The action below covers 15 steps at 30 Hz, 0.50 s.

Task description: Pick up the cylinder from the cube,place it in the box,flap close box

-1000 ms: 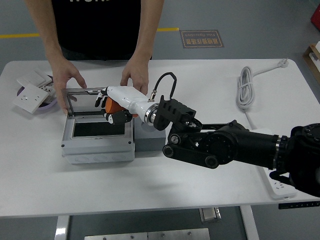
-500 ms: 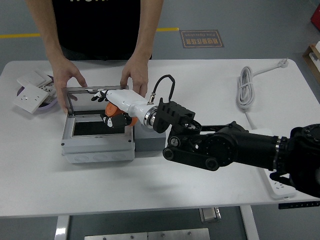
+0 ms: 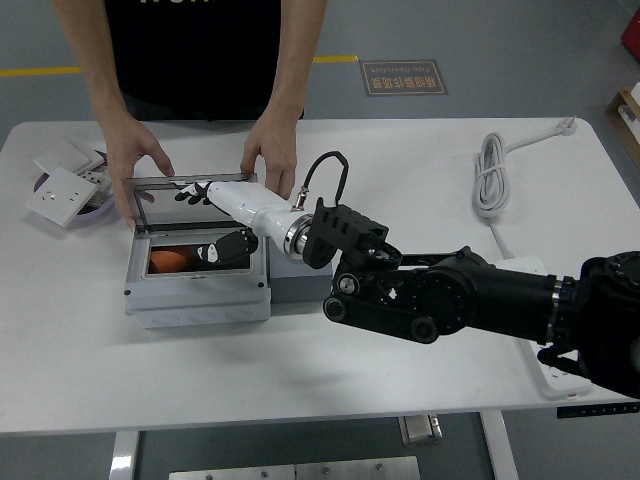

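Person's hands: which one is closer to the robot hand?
The hand at the box's back right corner, just behind the robot hand. The other hand grips the lid's left end, farther off.

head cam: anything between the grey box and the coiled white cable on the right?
Yes, in the head view: the grey cube sits against the box, then the right arm crosses the table; bare white tabletop follows up to the cable.
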Motion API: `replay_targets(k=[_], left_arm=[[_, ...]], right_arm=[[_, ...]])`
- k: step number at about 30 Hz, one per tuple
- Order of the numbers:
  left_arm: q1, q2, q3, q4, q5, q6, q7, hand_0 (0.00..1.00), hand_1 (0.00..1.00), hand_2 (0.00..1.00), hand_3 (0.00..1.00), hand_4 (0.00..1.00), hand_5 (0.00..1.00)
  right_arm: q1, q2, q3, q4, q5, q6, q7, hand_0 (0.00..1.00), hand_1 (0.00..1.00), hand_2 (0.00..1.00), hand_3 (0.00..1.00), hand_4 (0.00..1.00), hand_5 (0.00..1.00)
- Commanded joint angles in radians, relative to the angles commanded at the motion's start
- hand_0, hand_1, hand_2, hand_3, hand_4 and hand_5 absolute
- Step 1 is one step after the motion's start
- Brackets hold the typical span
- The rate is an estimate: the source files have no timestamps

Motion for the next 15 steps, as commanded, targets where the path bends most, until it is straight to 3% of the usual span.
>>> replay_targets(k=[9, 12, 15], left_arm=[[0.011, -0.013, 0.024, 0.000, -0.027, 0.003, -0.004, 0.923, 0.852, 0.854, 0.951, 0.002, 0.002], [0.008, -0.011, 0.024, 0.000, -0.027, 0.004, -0.005, 0.923, 0.852, 0.854, 0.951, 0.002, 0.002], [0.003, -0.007, 0.026, 0.000, -0.028, 0.004, -0.008, 0.923, 0.852, 0.854, 0.951, 0.002, 0.002]], right_arm=[[0.019, 0.000, 0.127, 0.107, 0.076, 0.020, 0.015, 0.903, 0.835, 0.851, 0.879, 0.758, 0.229], [0.035, 0.000, 0.150, 0.103, 0.079, 0.024, 0.016, 0.894, 0.829, 0.845, 0.875, 0.747, 0.241], [0.049, 0.000, 0.149, 0.056, 0.094, 0.029, 0.028, 0.894, 0.829, 0.845, 0.875, 0.747, 0.241]])
